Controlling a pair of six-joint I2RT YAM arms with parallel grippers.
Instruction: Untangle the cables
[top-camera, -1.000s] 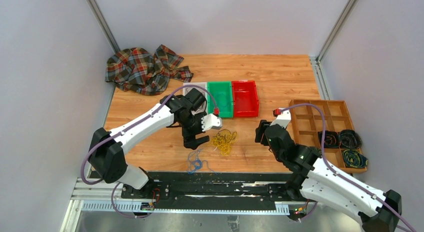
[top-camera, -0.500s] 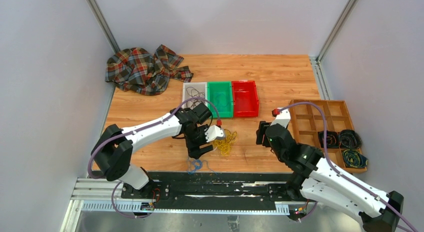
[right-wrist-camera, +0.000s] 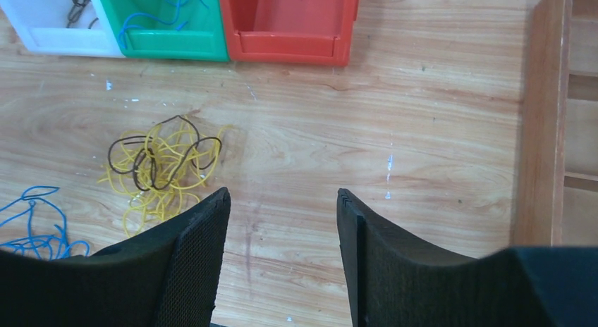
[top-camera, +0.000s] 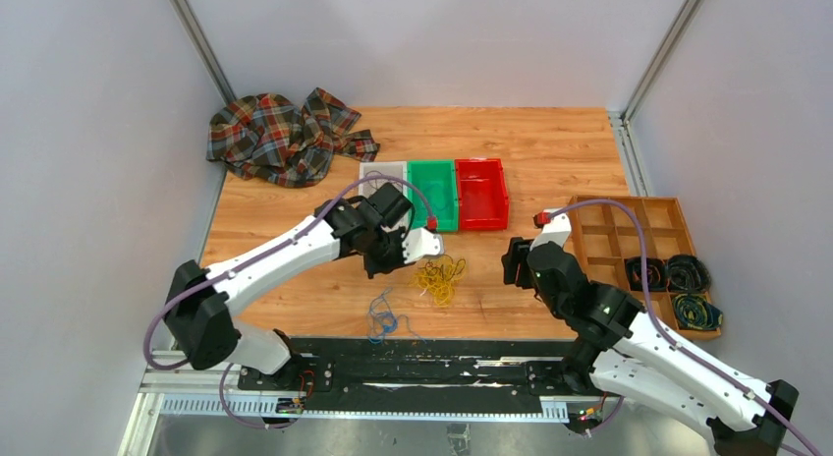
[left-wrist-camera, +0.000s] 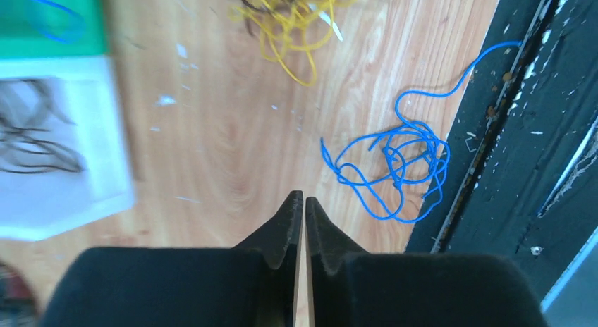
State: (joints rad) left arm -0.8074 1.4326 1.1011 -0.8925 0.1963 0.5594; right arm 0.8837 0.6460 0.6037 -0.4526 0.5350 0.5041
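Looking down from the overhead camera, the cables lie on the near part of the wooden table (top-camera: 550,142): a yellow tangle (top-camera: 439,277) near the middle and a blue cable (top-camera: 383,316) just nearer and to its left, apart from it. The left gripper (top-camera: 385,266) hangs just left of the yellow tangle; the right gripper (top-camera: 514,261) waits well to the right. A white bin (top-camera: 373,171), green bin (top-camera: 433,194) and red bin (top-camera: 481,193) stand in a row farther back, a wooden tray (top-camera: 589,202) holding darker coils sits at the right, and a plaid cloth (top-camera: 280,137) lies at the far left. From the left wrist, the claw's jaws are pressed together with no wire visible between them, raised above bare wood; the blue cable (left-wrist-camera: 395,161) lies loosely knotted beside the black rail (left-wrist-camera: 508,130), one free end trailing onto it. From the right wrist, the claw is spread wide and empty, and the yellow tangle (right-wrist-camera: 159,175) shows a dark wire (right-wrist-camera: 185,120) looped through it. These wires look light, limp and springy, likely to snag and drag their neighbours. A free end or an outer loop seems the best place to pinch, such as the blue tail or the dark wire's exposed arc. No brand, label or writing can be read in any view.
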